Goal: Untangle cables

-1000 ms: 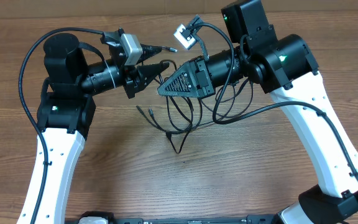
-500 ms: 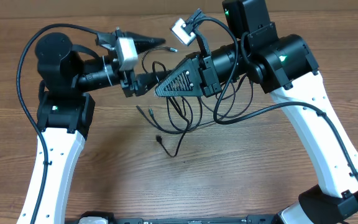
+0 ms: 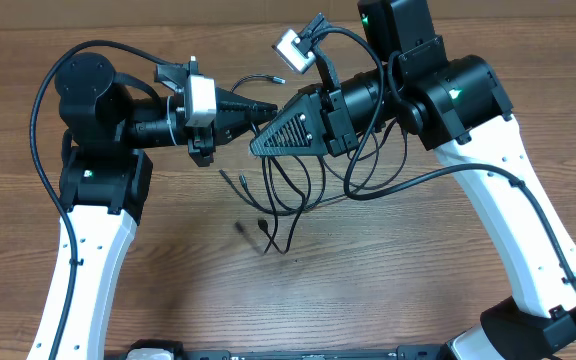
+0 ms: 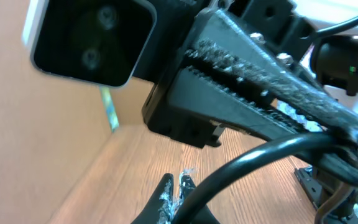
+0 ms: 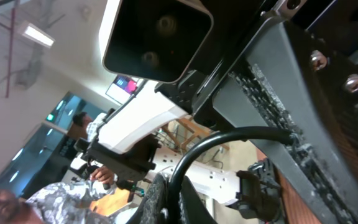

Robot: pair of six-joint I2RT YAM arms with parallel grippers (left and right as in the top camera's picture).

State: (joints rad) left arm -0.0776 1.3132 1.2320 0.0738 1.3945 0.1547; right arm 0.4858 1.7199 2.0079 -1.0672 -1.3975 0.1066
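cables (image 3: 286, 195) in left tool (image 3: 268, 108), right tool (image 3: 258, 147)

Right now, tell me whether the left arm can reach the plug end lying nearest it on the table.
Probably not yet: the left gripper is shut on the cables, raised beside the right gripper. The plug end itself lies uncovered.

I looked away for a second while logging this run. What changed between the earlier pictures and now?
The left gripper opened wide, then shut on one of the cables, close beside the right gripper. The hanging cables swung slightly left. The right gripper stayed shut on the cables, in the same place.
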